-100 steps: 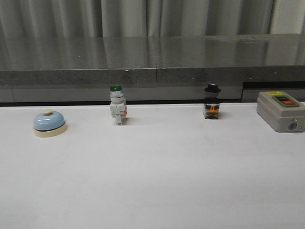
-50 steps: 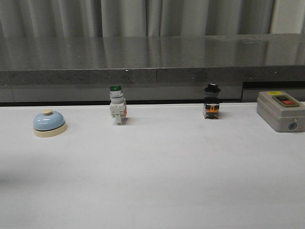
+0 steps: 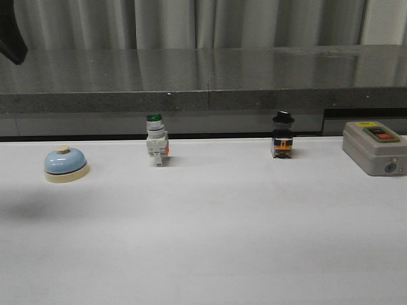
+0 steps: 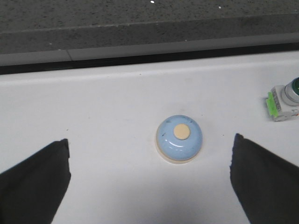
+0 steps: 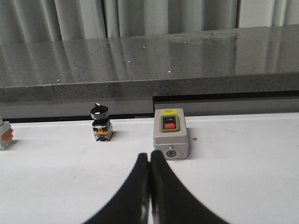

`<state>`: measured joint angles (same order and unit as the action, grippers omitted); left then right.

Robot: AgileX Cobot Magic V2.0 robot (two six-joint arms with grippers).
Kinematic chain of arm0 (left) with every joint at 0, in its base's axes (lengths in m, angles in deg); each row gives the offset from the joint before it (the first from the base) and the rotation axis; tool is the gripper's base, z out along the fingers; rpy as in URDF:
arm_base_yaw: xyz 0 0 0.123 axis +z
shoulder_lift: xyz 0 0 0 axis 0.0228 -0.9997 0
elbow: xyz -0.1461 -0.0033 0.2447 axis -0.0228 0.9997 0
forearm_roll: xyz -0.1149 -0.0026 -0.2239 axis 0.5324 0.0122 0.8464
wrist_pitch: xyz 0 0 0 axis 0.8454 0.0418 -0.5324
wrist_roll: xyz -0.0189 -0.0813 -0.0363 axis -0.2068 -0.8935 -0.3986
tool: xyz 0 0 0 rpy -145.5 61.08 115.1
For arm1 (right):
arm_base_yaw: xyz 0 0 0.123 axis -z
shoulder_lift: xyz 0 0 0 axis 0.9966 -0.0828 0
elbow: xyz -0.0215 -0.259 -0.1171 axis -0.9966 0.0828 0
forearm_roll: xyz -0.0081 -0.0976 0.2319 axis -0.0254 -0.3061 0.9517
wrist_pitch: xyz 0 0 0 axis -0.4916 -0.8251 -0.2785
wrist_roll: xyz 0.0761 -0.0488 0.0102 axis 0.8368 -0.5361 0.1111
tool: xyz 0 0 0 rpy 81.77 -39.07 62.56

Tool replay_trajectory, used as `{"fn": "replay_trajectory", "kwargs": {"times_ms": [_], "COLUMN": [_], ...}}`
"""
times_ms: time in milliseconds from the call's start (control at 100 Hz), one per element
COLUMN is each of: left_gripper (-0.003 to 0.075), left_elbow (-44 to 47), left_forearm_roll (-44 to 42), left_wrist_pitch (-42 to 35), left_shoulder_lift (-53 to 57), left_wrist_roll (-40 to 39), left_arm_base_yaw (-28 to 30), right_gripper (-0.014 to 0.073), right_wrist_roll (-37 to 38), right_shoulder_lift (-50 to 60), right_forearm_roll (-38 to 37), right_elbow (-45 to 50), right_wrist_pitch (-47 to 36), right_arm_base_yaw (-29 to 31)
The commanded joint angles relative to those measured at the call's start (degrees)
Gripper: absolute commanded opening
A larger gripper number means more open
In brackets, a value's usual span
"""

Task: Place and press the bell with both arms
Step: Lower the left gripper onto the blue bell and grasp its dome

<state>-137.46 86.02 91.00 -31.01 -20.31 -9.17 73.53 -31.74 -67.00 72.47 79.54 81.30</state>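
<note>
At the table's far left, the light-blue desk bell (image 3: 65, 164) sits upright, apart from the green-capped push-button switch (image 3: 156, 147). The left gripper (image 4: 149, 182) hangs above it, spread wide and empty; best to centre the cream knob between the fingers, then lower squarely. The right gripper (image 5: 150, 186) is closed, holding nothing, facing the grey box (image 5: 170, 133)

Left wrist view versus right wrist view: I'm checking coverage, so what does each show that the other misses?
Only the left wrist view shows the bell, seen from above between the open left hand. Only the right wrist view shows the grey box, the black-knobbed switch and the shut right hand. Both share the white table and the green-capped switch.
</note>
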Motion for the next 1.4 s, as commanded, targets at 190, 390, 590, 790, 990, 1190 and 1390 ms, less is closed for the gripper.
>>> {"fn": "replay_trajectory", "kwargs": {"times_ms": [190,390,590,790,990,1190,1390], "left_gripper": [0.0638,0.0638,0.0638,0.0638,0.0637,0.047,0.0131], "left_elbow": [-7.5,-12.3,-14.6,-15.2,-15.3,-15.3,-15.3], "left_forearm_roll": [-0.4,-0.6,-0.6,-0.6,-0.6,-0.6,-0.6], "left_wrist_pitch": [-2.9,-2.1,-1.7,-1.9,-2.0,-2.0,-1.5], "left_shoulder_lift": [-8.6,-17.6,-23.5,-27.7,-30.4,-31.1,-30.8], "left_wrist_roll": [-0.3,-0.3,-0.3,-0.3,-0.3,-0.3,-0.3], "left_arm_base_yaw": [-3.9,-4.3,-4.3,-4.3,-4.3,-4.3,-4.3], "right_gripper": [-0.006,-0.006,-0.006,-0.006,-0.006,-0.006,-0.006], "right_wrist_roll": [-0.2,-0.2,-0.2,-0.2,-0.2,-0.2,-0.2], "right_shoulder_lift": [-0.5,-0.5,-0.5,-0.5,-0.5,-0.5,-0.5], "right_forearm_roll": [0.0,0.0,0.0,0.0,0.0,0.0,0.0], "right_elbow": [-0.9,-0.9,-0.9,-0.9,-0.9,-0.9,-0.9], "right_wrist_pitch": [-5.0,-5.0,-5.0,-5.0,-5.0,-5.0,-5.0], "right_arm_base_yaw": [0.4,0.4,0.4,0.4,0.4,0.4,0.4]}}
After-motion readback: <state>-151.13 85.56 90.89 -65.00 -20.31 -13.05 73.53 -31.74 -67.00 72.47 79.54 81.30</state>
